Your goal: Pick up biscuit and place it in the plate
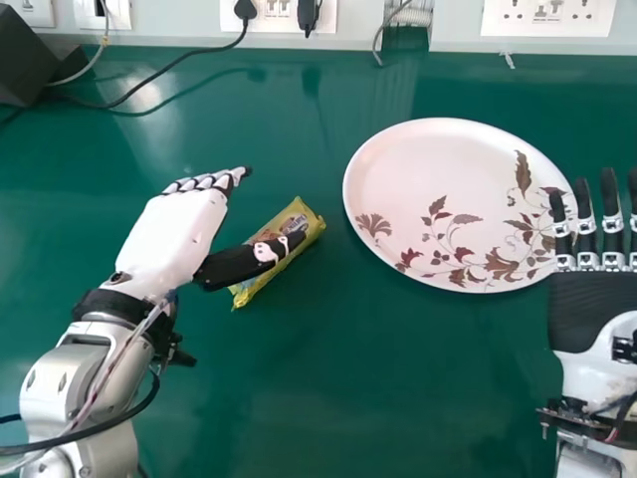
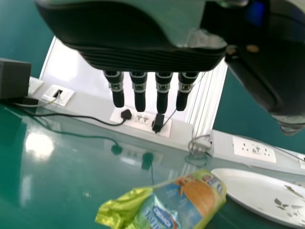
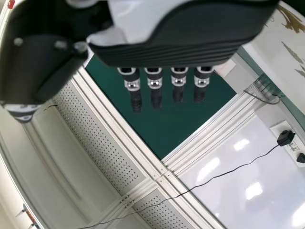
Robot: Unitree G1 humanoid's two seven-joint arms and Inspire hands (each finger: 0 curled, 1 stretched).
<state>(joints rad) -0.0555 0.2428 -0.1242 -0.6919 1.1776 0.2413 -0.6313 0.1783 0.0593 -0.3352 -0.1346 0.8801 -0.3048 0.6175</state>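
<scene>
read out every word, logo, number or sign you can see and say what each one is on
Biscuit packet: pale lettering in a blue oval logo and more print beside it, too blurred to quote with certainty.
Wall socket panel: any markings are too small to read.
Plate: leaf pattern, no lettering visible.

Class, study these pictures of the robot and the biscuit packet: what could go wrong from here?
The left robot hand has its fingers straight, with its thumb across the biscuit packet in the head view; closing might push or spin the packet rather than grip it. The packet lies slanted, one end towards the plate, so a sideways nudge could bump the rim. Squeezing the soft-looking wrapper too hard might crack the biscuits.
</scene>
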